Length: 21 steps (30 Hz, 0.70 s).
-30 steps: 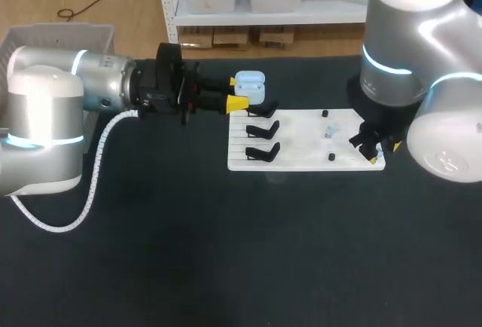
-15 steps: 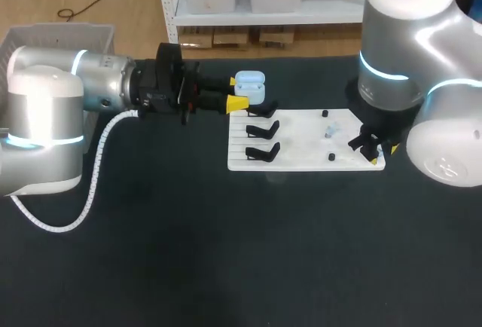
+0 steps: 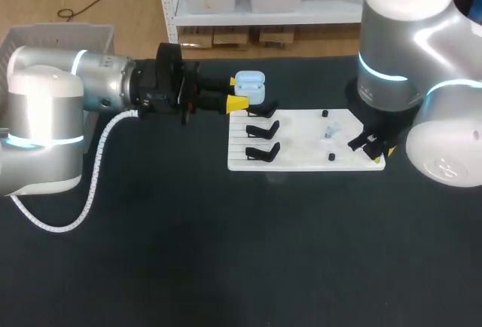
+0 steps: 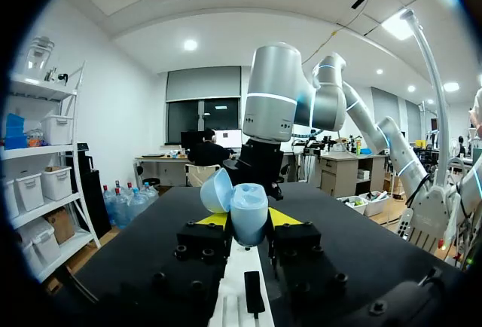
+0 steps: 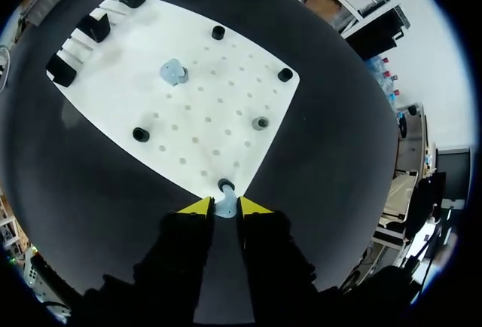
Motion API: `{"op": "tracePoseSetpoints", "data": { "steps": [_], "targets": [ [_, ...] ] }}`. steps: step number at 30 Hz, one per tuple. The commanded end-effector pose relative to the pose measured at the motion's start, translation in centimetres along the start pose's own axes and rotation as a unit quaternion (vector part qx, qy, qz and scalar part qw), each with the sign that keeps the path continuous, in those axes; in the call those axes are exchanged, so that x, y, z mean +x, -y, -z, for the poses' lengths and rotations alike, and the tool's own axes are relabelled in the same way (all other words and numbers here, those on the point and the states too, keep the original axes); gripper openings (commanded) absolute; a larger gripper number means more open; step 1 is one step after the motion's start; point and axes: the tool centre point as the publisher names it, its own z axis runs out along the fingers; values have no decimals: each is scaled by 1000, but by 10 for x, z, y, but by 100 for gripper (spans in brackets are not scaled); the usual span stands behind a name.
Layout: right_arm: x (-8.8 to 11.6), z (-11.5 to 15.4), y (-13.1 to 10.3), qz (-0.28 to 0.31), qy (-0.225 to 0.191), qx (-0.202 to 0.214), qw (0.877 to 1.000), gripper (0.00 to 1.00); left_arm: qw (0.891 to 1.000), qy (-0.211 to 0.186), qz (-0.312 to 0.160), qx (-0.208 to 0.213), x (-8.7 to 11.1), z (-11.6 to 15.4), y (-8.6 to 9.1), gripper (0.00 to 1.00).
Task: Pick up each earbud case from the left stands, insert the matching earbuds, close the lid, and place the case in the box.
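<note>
Two grippers, both loaded. Left gripper is clamped on the case, one yellow tip on each flank, and holds it in the air just past the board's far-left corner, above the far stand. The lid is hinged open. My read is that the case is parked there as a fixture so the buds can go in.

Right gripper is set narrow at the board's near-right corner. Its tips appear to pinch the earbud from both sides where it sits on a peg there, which looks like a straight pull-off grasp. Second earbud sits mid-board, well apart.

Materials:
- **Case:** smooth pale-blue plastic, a rounded pebble shape and probably slippery, so a side clamp makes sense.
- **Earbuds:** the same pale blue, small and rounded.
- **Board:** flat white with a grid of small holes.
- **Pegs:** short black cylinders; one looks grey.
- **Stands:** black hooked cradles in a row along the board's left edge.
- **Tabletop:** matte black.
- **Box:** grey, off the tabletop's far-left corner.
</note>
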Motion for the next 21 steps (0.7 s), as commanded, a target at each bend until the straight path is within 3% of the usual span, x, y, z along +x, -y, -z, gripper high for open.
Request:
{"op": "tracePoseSetpoints", "data": {
  "steps": [1, 4, 14, 21],
  "targets": [
    [2, -2, -1, -2, 0, 3, 1000, 12, 1000, 1, -1, 1, 1, 0, -1, 0],
    [2, -2, 0, -2, 0, 4, 1000, 0, 1000, 1, -1, 1, 1, 0, -1, 0],
    [5, 18, -1, -13, 0, 12, 1000, 0, 1000, 1, -1, 1, 1, 0, -1, 0],
    [3, 58, -4, -46, 0, 14, 999, 0, 1000, 1, -1, 1, 1, 0, -1, 0]
  ]
}}
